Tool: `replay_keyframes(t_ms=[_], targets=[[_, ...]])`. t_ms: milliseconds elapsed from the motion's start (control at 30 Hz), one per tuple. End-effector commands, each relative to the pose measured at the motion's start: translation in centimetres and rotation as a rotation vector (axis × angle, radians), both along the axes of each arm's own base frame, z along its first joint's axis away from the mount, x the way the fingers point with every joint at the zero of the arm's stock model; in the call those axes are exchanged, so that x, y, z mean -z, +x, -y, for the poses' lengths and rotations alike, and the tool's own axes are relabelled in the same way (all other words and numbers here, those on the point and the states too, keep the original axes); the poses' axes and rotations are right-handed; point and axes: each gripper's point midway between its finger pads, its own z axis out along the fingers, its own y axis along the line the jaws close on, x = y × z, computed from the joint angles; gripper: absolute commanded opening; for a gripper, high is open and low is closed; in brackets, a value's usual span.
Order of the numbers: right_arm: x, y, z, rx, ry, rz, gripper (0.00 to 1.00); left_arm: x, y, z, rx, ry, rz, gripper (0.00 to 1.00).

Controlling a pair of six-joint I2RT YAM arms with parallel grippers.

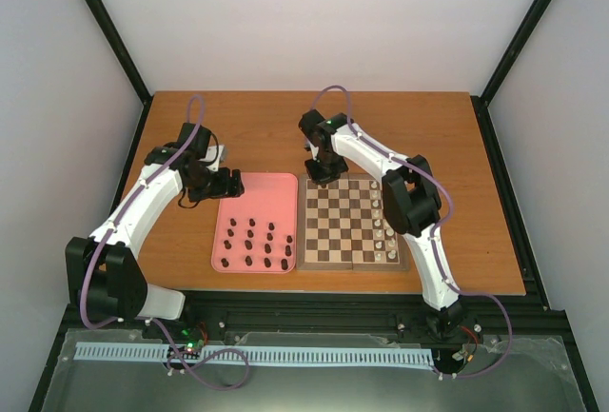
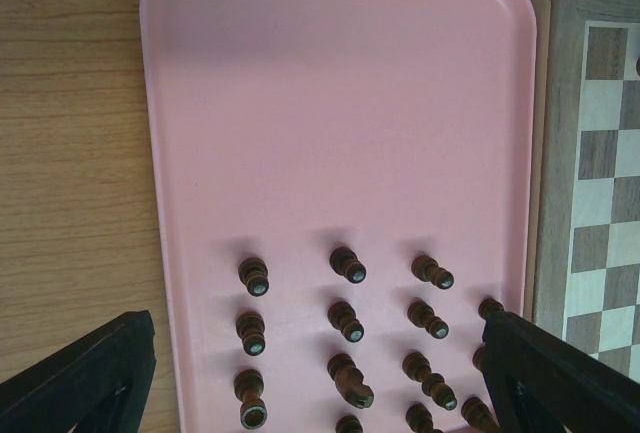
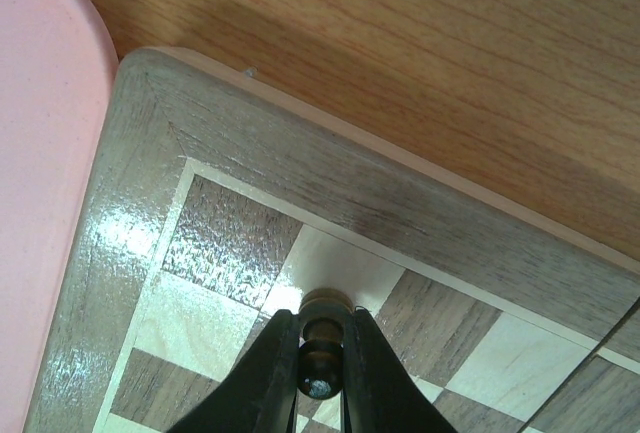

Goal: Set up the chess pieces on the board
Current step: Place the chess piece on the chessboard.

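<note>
Top external view: an orange-brown wooden table (image 1: 285, 117) fills the middle of a booth closed in by plain white walls (image 1: 324, 12), with black frame posts (image 1: 108, 31) rising at 11 and 1 o'clock. At 6 o'clock, past the table's near edge, a black rail (image 1: 314, 303) carries the arm bases, and below it lies a grey metal sheet (image 1: 314, 388) crossed by a pale slotted strip (image 1: 285, 357). The board (image 1: 338, 231) lies at the table's centre, and a pink tray (image 1: 257, 188) sits just beside it at its 9 o'clock. The chess pieces (image 1: 252, 245) stand in loose rows on the tray's 6 o'clock half. Cream-white pieces (image 1: 385, 231) line the board's 3 o'clock edge.

The right gripper (image 3: 322, 338) hangs over the board's 11 o'clock corner, its jaws clenched on a single dark chessman (image 3: 322, 365). That piece stands upright over a cream square in the outermost row, next to the dark corner square; whether its base touches the wood I cannot tell. Glare shines on the varnished squares there.

The left gripper (image 2: 315, 328) hovers over the tray's 11 o'clock corner, released: in its wrist view the black fingers (image 2: 85, 378) sit wide apart at 7 and 5 o'clock, grasping nothing, the rows of pieces on the pink floor below them
</note>
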Motion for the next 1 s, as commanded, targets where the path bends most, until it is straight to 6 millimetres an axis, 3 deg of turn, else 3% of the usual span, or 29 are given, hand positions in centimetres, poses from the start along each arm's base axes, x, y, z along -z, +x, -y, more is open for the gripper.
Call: replay_keyframes(t_ms=[0, 633, 900, 967], targets=[[0.8, 1.1, 0.1, 0.012, -0.016, 0.018, 0.09, -0.9, 0.8, 0.3, 0.008, -0.01, 0.031, 1.0], [1.1, 0.7, 0.5, 0.004, -0.038, -0.001, 0.14, -0.6, 0.8, 0.4, 0.01, -0.012, 0.028, 1.0], [-0.1, 0.9, 0.0, -0.017, 0.003, 0.025, 0.36, -0.6, 0.9, 0.5, 0.013, -0.016, 0.026, 1.0], [-0.5, 0.9, -0.1, -0.019, 0.008, 0.03, 0.38, -0.6, 0.9, 0.5, 0.012, -0.016, 0.024, 1.0]])
